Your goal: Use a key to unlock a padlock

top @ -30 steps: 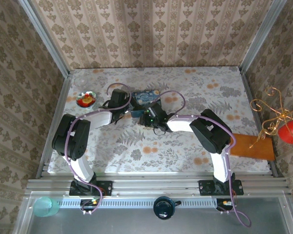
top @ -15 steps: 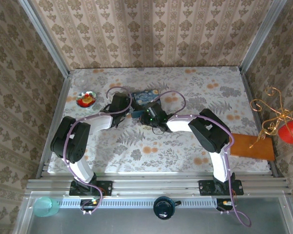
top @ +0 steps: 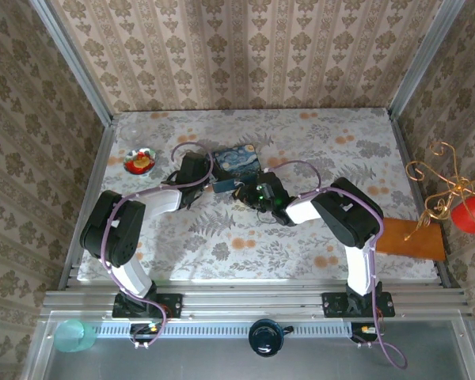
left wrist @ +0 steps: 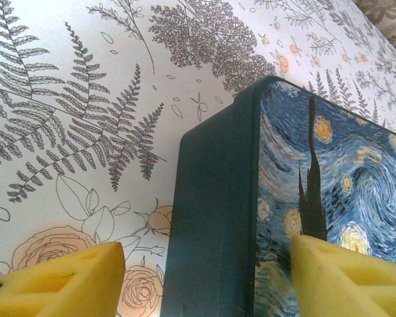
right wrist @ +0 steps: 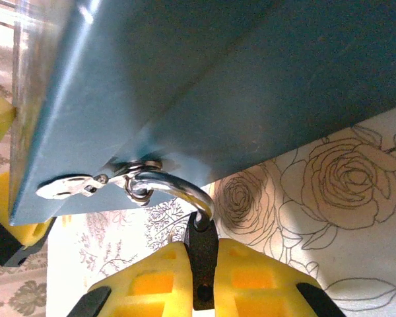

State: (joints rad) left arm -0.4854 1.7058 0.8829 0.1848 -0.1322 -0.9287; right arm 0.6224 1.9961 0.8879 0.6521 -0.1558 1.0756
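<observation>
Newly closed right fingers pinch small blackish squarish padlock, silvery shackle through blue painted tin hasp. Left fingers spread astride tin. You have lock secured; key next.

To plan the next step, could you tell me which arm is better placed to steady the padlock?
Right. The right gripper is shut on the padlock, whose shackle passes through the hasp of the tin. The left gripper stands open astride the tin.
</observation>
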